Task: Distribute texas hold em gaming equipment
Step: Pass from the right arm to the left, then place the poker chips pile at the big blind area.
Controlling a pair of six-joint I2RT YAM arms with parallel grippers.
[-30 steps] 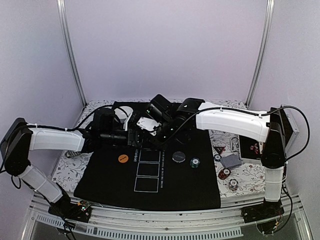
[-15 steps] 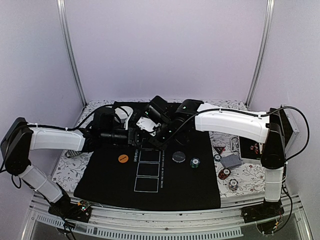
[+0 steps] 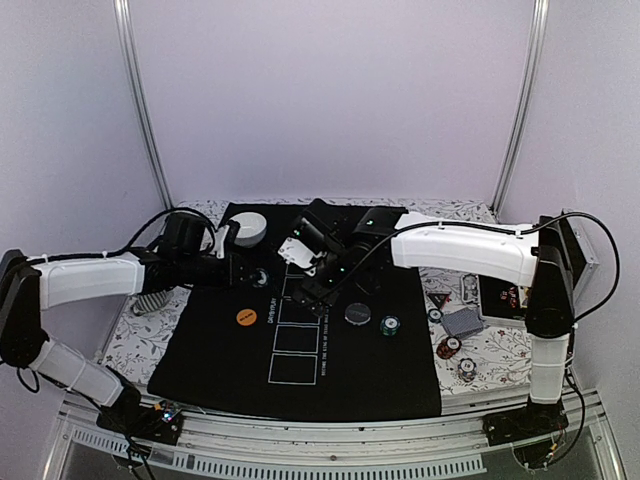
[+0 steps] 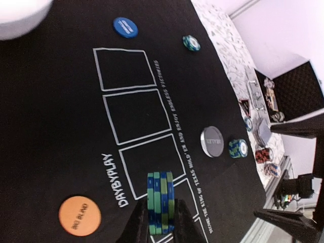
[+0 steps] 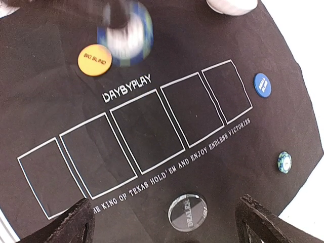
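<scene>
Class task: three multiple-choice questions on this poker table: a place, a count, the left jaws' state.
1. The orange disc lies: A in a bowl; B on the patterned cloth; C on the black mat.
2. White rectangles printed on the mat: A three; B five; C seven.
3. The left jaws are: A shut on a chip stack; B open, empty; C shut on a card.
Answers: C, it lies by the DAYBYPLAY lettering; B, right wrist view shows five; A, the stack sits clamped between them.
</scene>
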